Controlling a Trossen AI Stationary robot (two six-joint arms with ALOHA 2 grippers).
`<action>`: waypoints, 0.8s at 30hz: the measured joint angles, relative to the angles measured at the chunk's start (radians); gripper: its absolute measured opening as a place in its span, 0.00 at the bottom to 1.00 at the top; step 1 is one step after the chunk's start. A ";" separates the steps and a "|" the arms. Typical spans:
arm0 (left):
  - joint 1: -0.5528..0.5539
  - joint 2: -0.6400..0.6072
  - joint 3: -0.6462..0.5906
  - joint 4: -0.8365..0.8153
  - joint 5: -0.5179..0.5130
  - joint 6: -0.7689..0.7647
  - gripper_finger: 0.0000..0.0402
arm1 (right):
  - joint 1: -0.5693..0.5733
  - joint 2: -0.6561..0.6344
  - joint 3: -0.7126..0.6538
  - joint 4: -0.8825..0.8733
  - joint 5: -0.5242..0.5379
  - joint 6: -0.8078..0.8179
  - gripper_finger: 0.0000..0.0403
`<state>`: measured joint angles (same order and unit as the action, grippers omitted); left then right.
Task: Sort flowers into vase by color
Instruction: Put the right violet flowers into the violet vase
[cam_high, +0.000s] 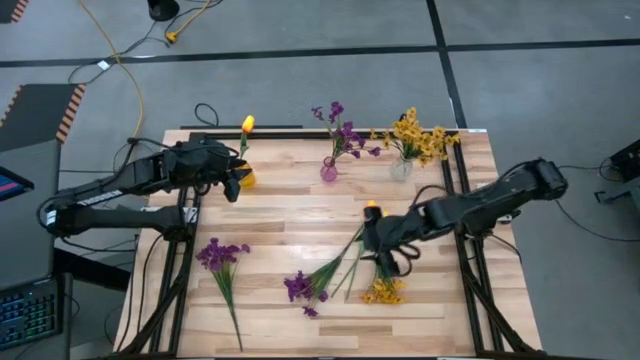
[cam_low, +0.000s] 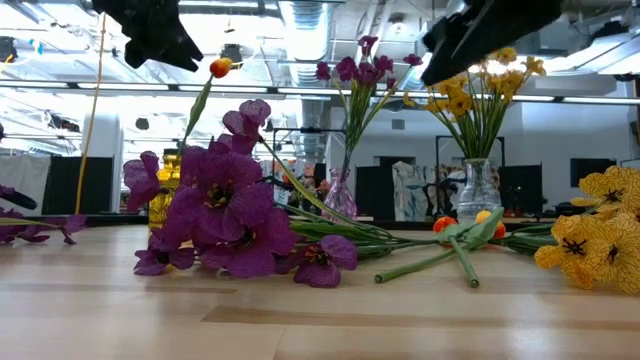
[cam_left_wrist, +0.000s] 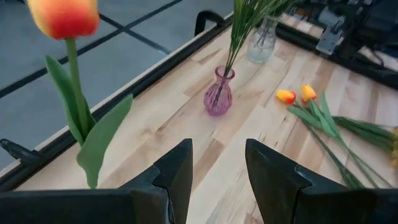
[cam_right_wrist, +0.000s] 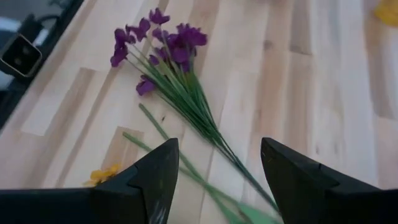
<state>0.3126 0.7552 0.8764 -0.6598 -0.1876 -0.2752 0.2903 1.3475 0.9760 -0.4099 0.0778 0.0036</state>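
Left gripper (cam_high: 232, 187): fingers spread and empty, hovering beside the yellow vase (cam_high: 245, 178), which holds 1 orange tulip (cam_high: 248, 124).

Right gripper (cam_high: 388, 253): fingers apart, holding nothing, hanging over the stems mid-table.

Vases: pink vase (cam_high: 328, 170) holds purple flowers; clear vase (cam_high: 401, 168) holds yellow flowers.

Loose flowers: 1 purple sprig (cam_high: 220, 256) on the left side; another purple bunch (cam_high: 301, 287), 2 tulip buds (cam_left_wrist: 295, 95) and a yellow cluster (cam_high: 384, 291) lie tangled near the right gripper.

Risk: the stems cross, so a grab may pinch 2 colours together or drag a neighbour along.

Risk: the vases look light; a long stem pushed in at a slant could tip 1 over.
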 joint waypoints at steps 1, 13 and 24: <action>0.000 0.007 0.000 0.000 0.000 0.000 0.34 | 0.002 0.022 0.000 0.022 0.000 -0.011 0.63; 0.000 0.134 0.000 0.013 0.019 0.001 0.34 | 0.002 0.254 0.000 0.207 0.001 -0.068 0.63; -0.056 0.229 0.000 0.144 0.101 0.019 0.34 | 0.001 0.386 0.001 0.352 0.000 -0.150 0.63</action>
<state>0.2565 0.9843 0.8764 -0.5158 -0.0868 -0.2558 0.2916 1.7333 0.9768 -0.0583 0.0780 -0.1460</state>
